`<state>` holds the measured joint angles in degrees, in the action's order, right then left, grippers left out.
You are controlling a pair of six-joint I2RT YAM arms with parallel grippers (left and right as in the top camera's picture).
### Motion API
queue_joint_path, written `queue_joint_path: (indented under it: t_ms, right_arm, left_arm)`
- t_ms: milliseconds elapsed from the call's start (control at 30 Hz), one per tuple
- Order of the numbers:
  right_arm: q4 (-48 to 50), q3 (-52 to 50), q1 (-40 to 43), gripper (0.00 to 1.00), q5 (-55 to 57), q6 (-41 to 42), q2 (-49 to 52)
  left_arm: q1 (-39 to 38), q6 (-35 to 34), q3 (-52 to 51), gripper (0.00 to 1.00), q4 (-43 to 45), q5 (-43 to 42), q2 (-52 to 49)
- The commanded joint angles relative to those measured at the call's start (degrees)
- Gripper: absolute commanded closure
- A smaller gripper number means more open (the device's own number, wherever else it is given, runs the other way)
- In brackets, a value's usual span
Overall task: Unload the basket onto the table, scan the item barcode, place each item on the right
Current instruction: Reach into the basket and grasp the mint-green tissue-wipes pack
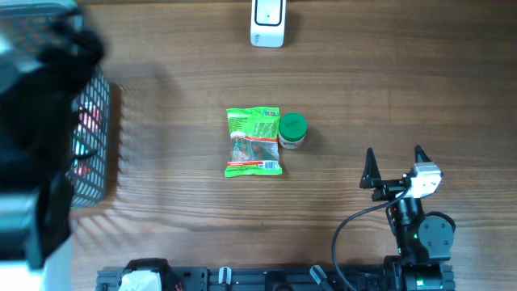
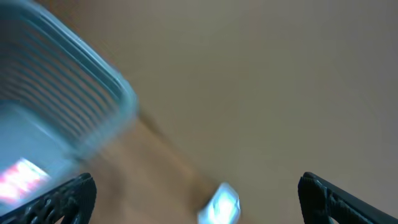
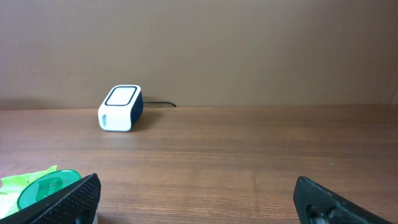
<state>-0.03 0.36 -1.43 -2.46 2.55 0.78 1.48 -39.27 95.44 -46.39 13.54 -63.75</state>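
Two items we see on the table (image 1: 388, 89): a green snack packet (image 1: 254, 141) touching a green-lidded jar (image 1: 292, 130). Both arms' fingers (image 1: 395, 168) stand wide, holding nothing.

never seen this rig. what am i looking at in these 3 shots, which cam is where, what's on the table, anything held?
Two robot arms at a wooden table. The overhead shot looks straight down. The other two come from cameras on each wrist, with that arm's own dark fingertips at the bottom corners.

On the table: a green snack packet, a small green-lidded jar touching its right side, a white barcode scanner at the far edge, and a plastic basket at the left.

The right tool sits near the front, jaws wide, nothing between them. The left tool is blurred with motion near the basket; its jaws are spread with nothing visible between them.
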Motion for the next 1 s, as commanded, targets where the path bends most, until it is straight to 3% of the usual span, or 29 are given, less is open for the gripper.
queue_joint_path:
  t_ms: [0, 133, 200, 267, 333, 533, 967]
  right_arm:
    - [0.2, -0.1, -0.3, 0.00, 1.0, 0.5, -0.3]
    - [0.2, 0.0, -0.3, 0.00, 1.0, 0.5, -0.3]
    - [0.2, -0.1, -0.3, 0.00, 1.0, 0.5, -0.3]
    - [0.2, -0.1, -0.3, 0.00, 1.0, 0.5, -0.3]
    - [0.2, -0.1, -0.3, 0.00, 1.0, 0.5, -0.3]
    - [0.2, -0.1, -0.3, 0.00, 1.0, 0.5, -0.3]
    - [0.2, -0.1, -0.3, 0.00, 1.0, 0.5, -0.3]
  left_arm:
    - [12.3, -5.6, -0.1, 0.00, -2.7, 2.9, -0.8]
    - [22.4, -6.6, -0.2, 0.00, -7.5, 1.1, -4.1]
    - [26.6, -13.8, -0.2, 0.00, -11.4, 1.1, -6.6]
    - [31.0, -25.3, -0.2, 0.00, -16.9, 0.8, -10.4]
    - [34.1, -31.3, -0.3, 0.00, -20.2, -1.5, -14.7]
    - [37.1, -37.8, -0.4, 0.00, -25.5, -4.0, -28.1]
    - [37.0, -41.0, -1.1, 0.00, -21.6, -3.5, -48.2]
